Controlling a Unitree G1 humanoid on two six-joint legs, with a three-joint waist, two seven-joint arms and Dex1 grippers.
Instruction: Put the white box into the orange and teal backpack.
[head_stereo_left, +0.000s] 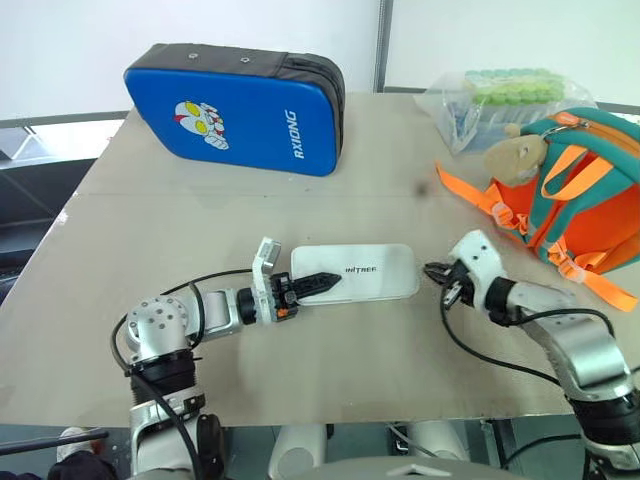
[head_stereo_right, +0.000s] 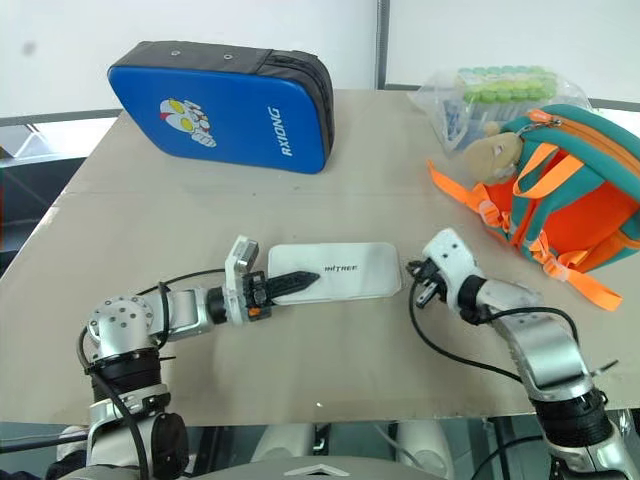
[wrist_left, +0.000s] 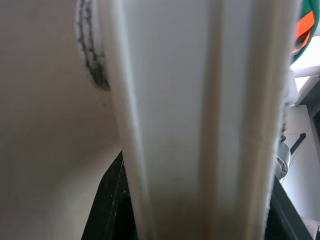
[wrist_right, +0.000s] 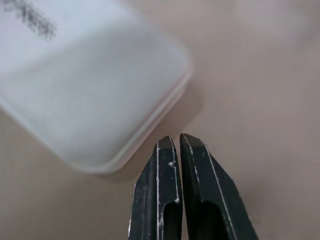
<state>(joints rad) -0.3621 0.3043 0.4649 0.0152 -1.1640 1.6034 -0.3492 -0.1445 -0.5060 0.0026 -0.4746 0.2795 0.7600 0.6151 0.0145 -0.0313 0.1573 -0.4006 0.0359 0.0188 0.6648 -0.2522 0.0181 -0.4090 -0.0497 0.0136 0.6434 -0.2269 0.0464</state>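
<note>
The left gripper (head_stereo_left: 322, 283) fingers pinch the flat white plastic box (head_stereo_left: 365, 271) on the desk (head_stereo_left: 150, 230); beside it, the right gripper (wrist_right: 178, 141) fingers are almost closed, holding nothing.

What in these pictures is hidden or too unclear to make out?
- Orange and teal backpack: right side cut off by the left eye view's edge; whether its top is open cannot be told.
- Left pincer: its lower finger is hidden under the white box.
- Contents of the clear bag: too small to identify.
- Box lettering: blurred in the right wrist view.
</note>
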